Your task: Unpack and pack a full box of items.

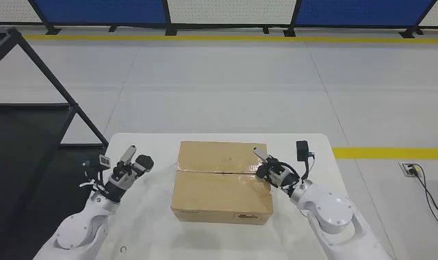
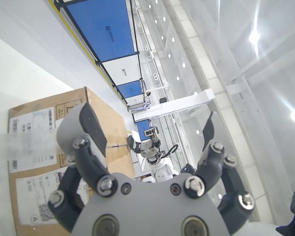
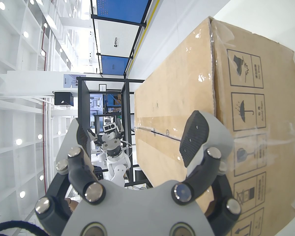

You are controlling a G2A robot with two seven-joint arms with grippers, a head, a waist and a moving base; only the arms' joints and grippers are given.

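A closed brown cardboard box (image 1: 220,181) stands in the middle of the white table (image 1: 157,226), its two top flaps meeting at a taped seam. My left gripper (image 1: 130,159) hovers open beside the box's left side, a gap apart from it; the left wrist view has the labelled box side (image 2: 34,148) past the open fingers (image 2: 92,126). My right gripper (image 1: 263,163) is open at the box's top right edge, by the seam. In the right wrist view one pad (image 3: 194,138) lies over the box (image 3: 177,94) near the seam and the other stands off its edge.
A black metal frame (image 1: 48,82) stands off the table's left side. A small black device (image 1: 302,150) with a cable is mounted on my right arm, right of the box. Blue and white partition panels (image 1: 226,3) line the far floor.
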